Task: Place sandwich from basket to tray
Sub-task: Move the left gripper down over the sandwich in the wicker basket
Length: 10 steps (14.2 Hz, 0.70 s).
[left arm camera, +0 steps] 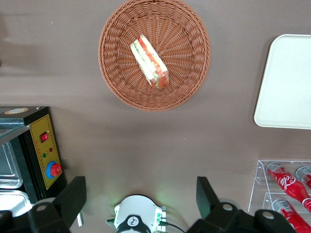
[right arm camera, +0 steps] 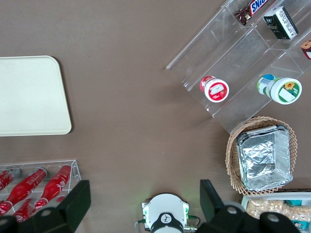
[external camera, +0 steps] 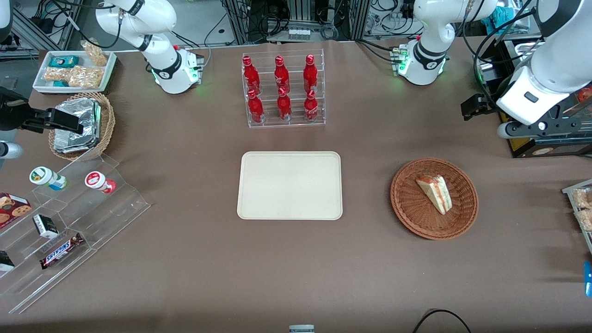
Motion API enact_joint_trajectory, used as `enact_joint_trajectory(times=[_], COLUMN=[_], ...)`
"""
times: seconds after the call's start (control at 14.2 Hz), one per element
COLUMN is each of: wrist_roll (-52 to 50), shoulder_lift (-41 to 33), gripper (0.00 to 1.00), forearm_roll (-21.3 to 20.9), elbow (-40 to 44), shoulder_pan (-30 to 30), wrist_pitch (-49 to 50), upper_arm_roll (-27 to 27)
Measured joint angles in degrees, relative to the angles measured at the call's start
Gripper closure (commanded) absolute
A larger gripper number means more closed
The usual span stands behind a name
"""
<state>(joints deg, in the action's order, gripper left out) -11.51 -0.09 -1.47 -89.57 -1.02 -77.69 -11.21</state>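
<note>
A brown cloth-covered table [external camera: 194,259] seen from the front. Nearest the camera among the task items, the shallow reddish-brown wicker basket [external camera: 407,210] sits toward the working arm's end of the table. The sandwich [external camera: 434,193] lies inside it, a pale triangular wedge resting on one flat side with its red-orange filling stripe showing along the cut edge. Nothing else is in the basket, so the wedge is open to a grasp from above.

Beside the basket, well apart toward the table's middle, lies the flat cream tray [external camera: 290,191], bare and ready to receive.

Farther from the camera than the tray stands a clear rack of red bottles [external camera: 283,89], far enough off that a carry from basket to tray probably need not pass over it.

Farther again and raised high, the left arm's gripper [left arm camera: 141,196] hangs well above the table, not over the basket but near the arm's own base (the wrist camera looks down on the basket from a distance). Its two fingers are spread wide and hold nothing. The transfer has not begun.
</note>
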Motion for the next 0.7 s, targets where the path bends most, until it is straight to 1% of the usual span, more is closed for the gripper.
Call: enact_joint_trajectory(times=[0.42, 0.7], wrist_roll=[-0.16, -4.24], shoulder_lift=[0.33, 1.54], gripper=[0.0, 0.0], forearm_roll=[0.0, -0.01], elbow=[-0.02, -0.67], shoulder_pan=[-0.01, -0.14], wrist_pitch=[0.01, 0.37], upper_arm_roll=[0.03, 0.46])
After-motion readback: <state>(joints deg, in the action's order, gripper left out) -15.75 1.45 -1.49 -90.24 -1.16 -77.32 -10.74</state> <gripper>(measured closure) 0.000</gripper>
